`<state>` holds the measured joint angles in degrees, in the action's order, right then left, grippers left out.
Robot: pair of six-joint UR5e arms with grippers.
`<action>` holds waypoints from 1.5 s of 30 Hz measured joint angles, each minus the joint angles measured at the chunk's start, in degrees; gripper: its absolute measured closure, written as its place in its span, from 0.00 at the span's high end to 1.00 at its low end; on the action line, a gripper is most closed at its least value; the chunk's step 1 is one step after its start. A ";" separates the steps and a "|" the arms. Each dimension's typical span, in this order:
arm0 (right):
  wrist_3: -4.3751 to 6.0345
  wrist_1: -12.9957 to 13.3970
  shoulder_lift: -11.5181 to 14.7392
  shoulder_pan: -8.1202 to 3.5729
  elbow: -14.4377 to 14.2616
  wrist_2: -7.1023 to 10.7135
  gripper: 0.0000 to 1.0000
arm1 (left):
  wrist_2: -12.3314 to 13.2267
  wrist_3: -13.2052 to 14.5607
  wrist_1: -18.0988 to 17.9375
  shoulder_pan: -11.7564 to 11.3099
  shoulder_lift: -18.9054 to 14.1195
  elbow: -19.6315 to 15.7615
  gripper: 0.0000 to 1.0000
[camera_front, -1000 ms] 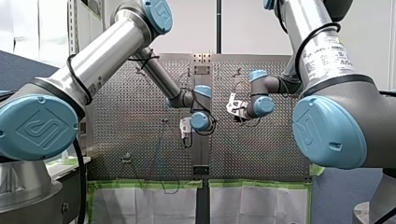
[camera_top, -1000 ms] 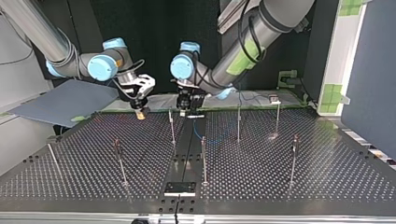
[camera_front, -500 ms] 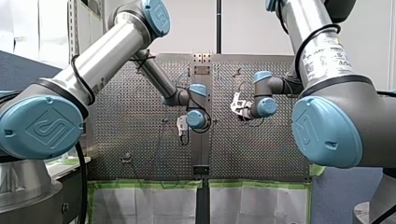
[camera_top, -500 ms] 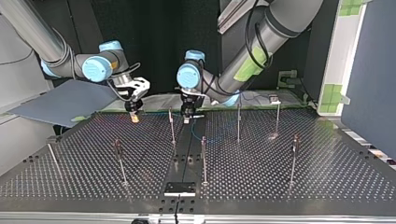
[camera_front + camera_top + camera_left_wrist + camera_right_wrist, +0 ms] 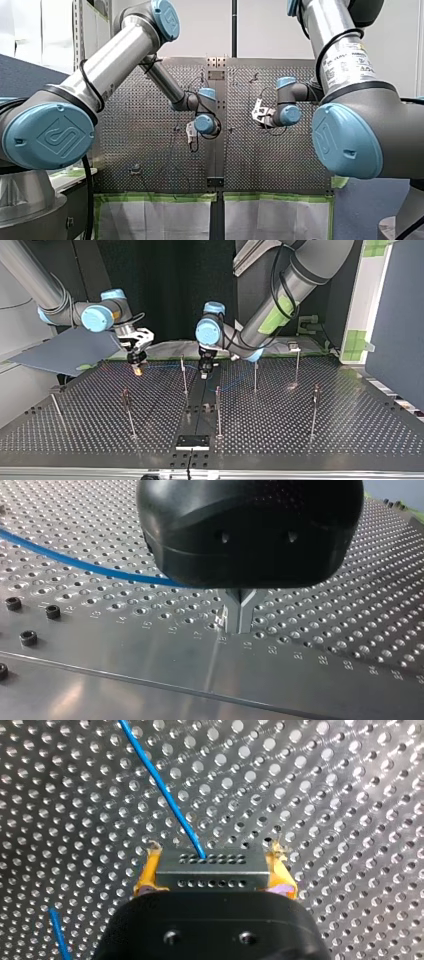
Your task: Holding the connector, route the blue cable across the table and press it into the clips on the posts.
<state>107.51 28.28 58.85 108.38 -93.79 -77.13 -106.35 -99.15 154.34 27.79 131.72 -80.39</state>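
My right gripper (image 5: 213, 869) clamps the grey connector (image 5: 210, 876) trailing blue cable (image 5: 160, 785); my left gripper (image 5: 240, 625), fingers together, hovers over bench (image 5: 125, 690) numbers 15 to 21.

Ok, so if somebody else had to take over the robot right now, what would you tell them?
Right gripper: shut on the connector, a yellow pad on each side.
Left gripper: metal fingers together, close to the table. The blue cable runs in behind it, and any grip on it is hidden.
Done: the connector is held, and the cable leads away from it over the table.
Left: I see no cable in the clips on the posts, so routing and pressing in remain.
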 joint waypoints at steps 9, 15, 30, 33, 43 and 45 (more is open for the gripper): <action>-0.02 0.36 -0.16 -1.58 0.09 0.54 0.00 | 0.26 0.28 1.46 0.74 -0.03 0.33 0.89; -0.22 0.13 -0.17 -1.95 0.09 0.75 0.00 | 0.08 1.69 3.89 1.17 -0.11 0.34 1.00; -0.35 -2.76 1.43 -2.74 0.13 0.83 0.00 | -4.37 3.11 10.01 5.10 -4.63 -0.58 1.00; -0.39 -3.18 2.15 -2.75 0.14 0.83 0.00 | -5.75 3.05 11.40 6.35 -6.00 -0.59 1.00; -0.57 -4.69 2.72 -2.76 0.14 0.88 0.00 | -10.61 2.59 16.24 11.19 -7.48 -0.55 1.00; -0.59 -4.81 2.77 -2.80 0.13 0.82 0.00 | -11.62 1.98 16.58 12.18 -7.43 -0.56 1.00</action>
<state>106.92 23.47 61.62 105.58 -93.66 -76.31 -117.97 -97.17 170.91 39.97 124.29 -80.95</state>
